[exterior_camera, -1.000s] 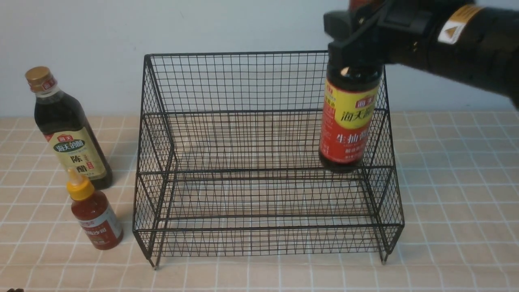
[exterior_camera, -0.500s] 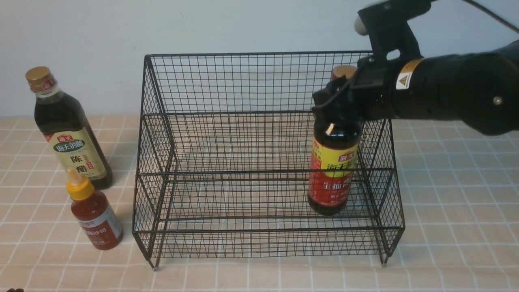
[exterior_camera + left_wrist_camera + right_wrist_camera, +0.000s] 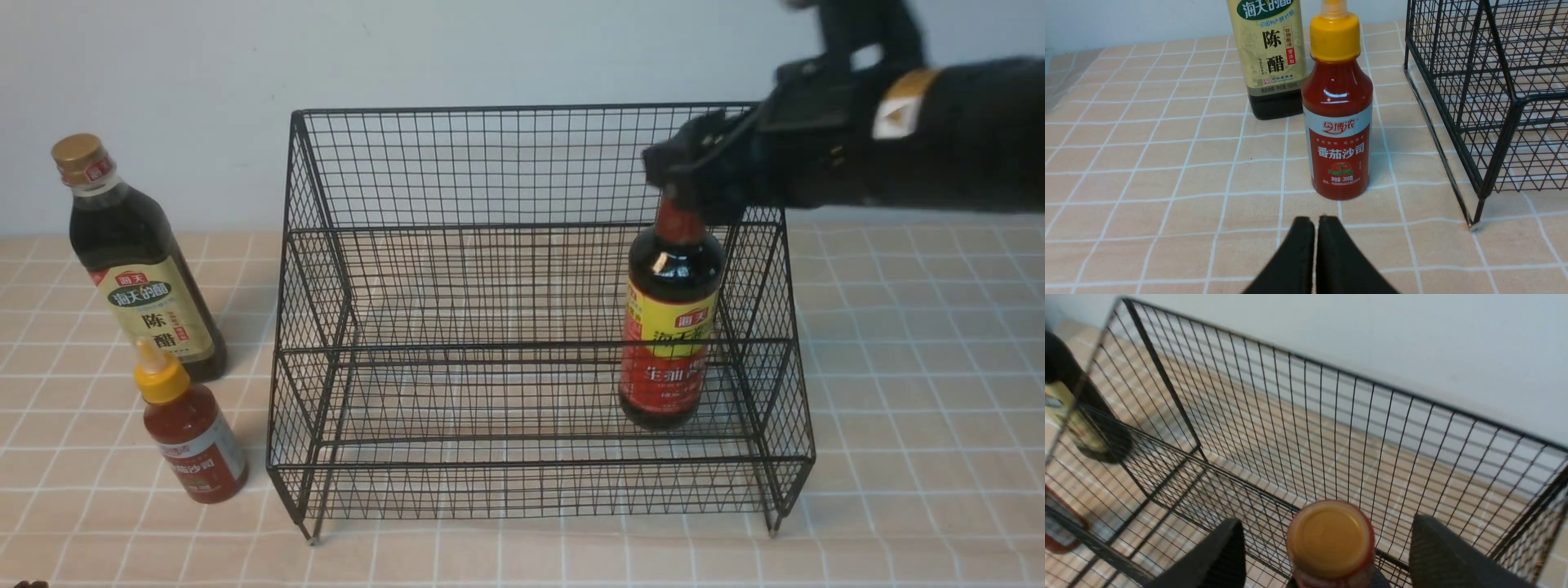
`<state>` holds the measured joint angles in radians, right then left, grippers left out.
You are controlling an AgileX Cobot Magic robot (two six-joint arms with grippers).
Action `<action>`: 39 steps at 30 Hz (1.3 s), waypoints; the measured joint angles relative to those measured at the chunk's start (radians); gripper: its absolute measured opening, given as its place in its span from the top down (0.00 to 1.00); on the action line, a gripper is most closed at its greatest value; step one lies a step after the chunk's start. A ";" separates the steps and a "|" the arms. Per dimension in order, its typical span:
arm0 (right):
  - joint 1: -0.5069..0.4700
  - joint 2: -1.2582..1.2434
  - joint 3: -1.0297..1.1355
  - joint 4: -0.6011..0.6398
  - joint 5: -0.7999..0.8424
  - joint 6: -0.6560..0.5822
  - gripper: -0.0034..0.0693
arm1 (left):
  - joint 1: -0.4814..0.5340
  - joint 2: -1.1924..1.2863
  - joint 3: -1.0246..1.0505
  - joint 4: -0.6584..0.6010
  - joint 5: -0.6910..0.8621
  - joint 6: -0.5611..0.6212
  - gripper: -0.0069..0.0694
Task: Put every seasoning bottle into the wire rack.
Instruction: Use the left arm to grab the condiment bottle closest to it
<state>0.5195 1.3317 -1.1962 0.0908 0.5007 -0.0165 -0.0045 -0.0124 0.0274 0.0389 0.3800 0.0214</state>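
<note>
Nearest, the left gripper [image 3: 1314,223] is hovering low over the beige checked tabletop [image 3: 898,425], its black fingers [image 3: 1298,245] pressing together with nothing between them. Just beyond it, the small red plastic bottle with a yellow nozzle cap [image 3: 1337,134] is standing upright, nozzle pointing up, apart from the near left corner of the large black wire-mesh rack [image 3: 522,490]. The tall dark bottle with a gold cap and beige label [image 3: 135,261] is standing upright just behind it, further left of the rack's sloping side.

A strip of tabletop is lying open along the rack's near edge and out to its right. Inside, the dark bottle with a red neck and red-yellow label [image 3: 671,327] is standing at the right end, long axis vertical, label facing near, on what looks like the far tier; room is lying open to its left. The right gripper [image 3: 1327,535] is hanging over its cap, fingers [image 3: 1220,555] spreading wide on either side without touching it.
</note>
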 joint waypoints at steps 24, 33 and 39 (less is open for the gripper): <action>0.000 -0.896 0.391 0.016 0.062 0.176 0.97 | 0.000 0.000 0.000 0.000 0.000 0.000 0.92; 0.000 -0.991 0.528 -0.053 0.023 0.161 0.97 | 0.000 0.000 0.000 0.000 0.000 0.000 0.92; -0.104 -1.029 0.673 -0.159 -0.032 0.158 0.97 | 0.000 0.000 0.000 0.000 0.000 0.000 0.92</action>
<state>0.4157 0.3026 -0.5235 -0.0681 0.4688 0.1411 -0.0045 -0.0124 0.0274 0.0389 0.3800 0.0214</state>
